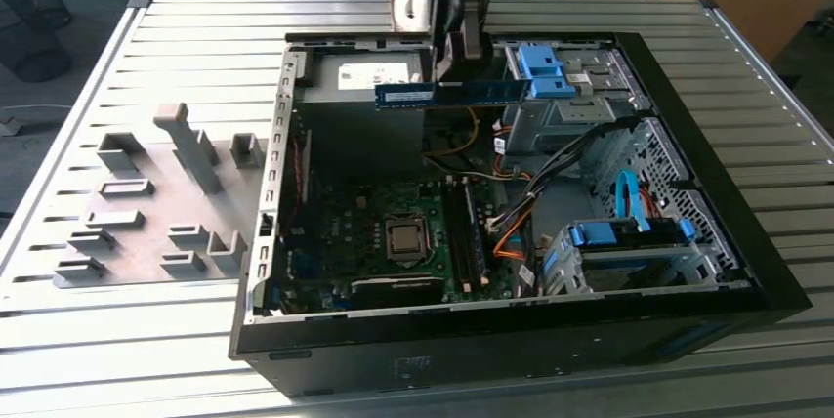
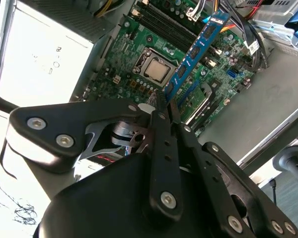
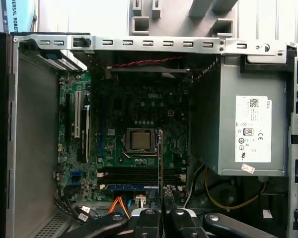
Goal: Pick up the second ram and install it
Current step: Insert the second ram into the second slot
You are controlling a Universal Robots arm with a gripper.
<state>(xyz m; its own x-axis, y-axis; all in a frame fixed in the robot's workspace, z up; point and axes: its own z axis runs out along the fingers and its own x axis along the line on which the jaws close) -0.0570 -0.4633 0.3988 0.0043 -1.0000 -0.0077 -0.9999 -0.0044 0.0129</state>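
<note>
The black gripper [image 2: 165, 106] has its jaws drawn almost together, clamped on the second ram [image 2: 196, 49], a long, flat blue-green memory stick with dark chips. The stick hangs in the air over the open black computer case [image 1: 729, 242], above the green motherboard [image 3: 114, 124] and beside the grey power supply box [image 3: 248, 129]. The case stands on the slatted metal surface [image 1: 131, 340].
</note>
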